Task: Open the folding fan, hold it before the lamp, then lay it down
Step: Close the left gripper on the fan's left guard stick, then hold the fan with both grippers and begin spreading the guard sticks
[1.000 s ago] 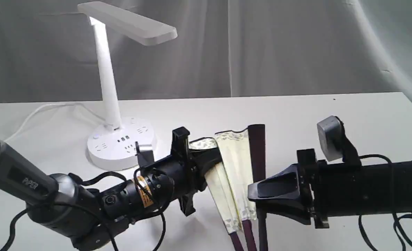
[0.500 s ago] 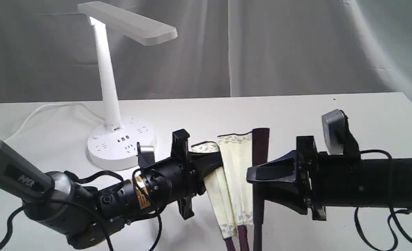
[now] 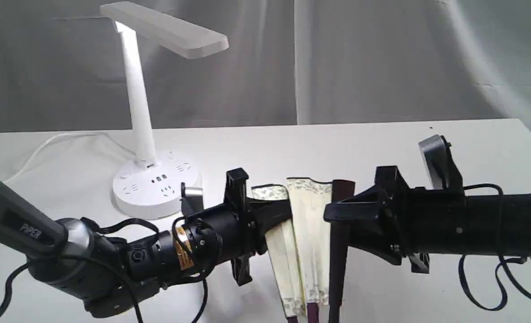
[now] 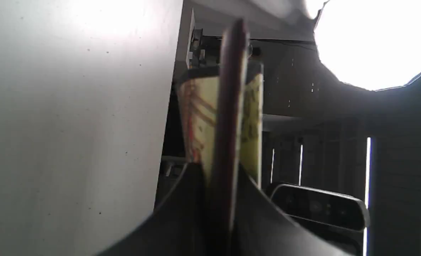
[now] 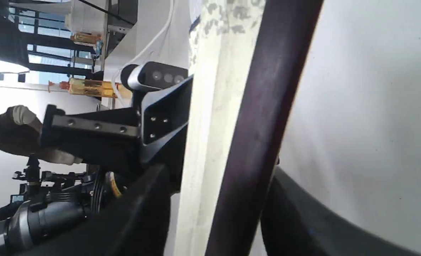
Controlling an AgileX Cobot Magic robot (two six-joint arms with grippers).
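Left pincer [image 3: 278, 214] clamped shut on the left outer guard of the folding fan [image 3: 308, 242], the dark strip pinched edge-on between its black fingers in the left wrist view. Right pincer [image 3: 335, 220] faces it from the other side with its jaws spread, the dark brown right guard and a strip of cream leaf standing loosely between them. The fan is only partly open, a narrow upright wedge of a few cream pleats with a patterned border along the top. It is held between the two pincers near the front middle of the white desk [image 3: 382, 143]. Its maroon ribs run down out of the exterior view, so the pivot cannot be seen. The left pincer and its black mounting plate cover the fan's left pleats. The right arm's thick black body hides the desk behind it, with a silver wrist camera [image 3: 433, 154] on top. Behind and to the left of the fan stands the lamp [image 3: 138, 103], white, its flat head jutting right above a slim stem. The left arm's own small camera [image 3: 192, 197] overlaps the front edge of its round socketed base. A white cord [image 3: 45, 143] trails left from the base, and grey curtains [image 3: 359, 58] hang behind
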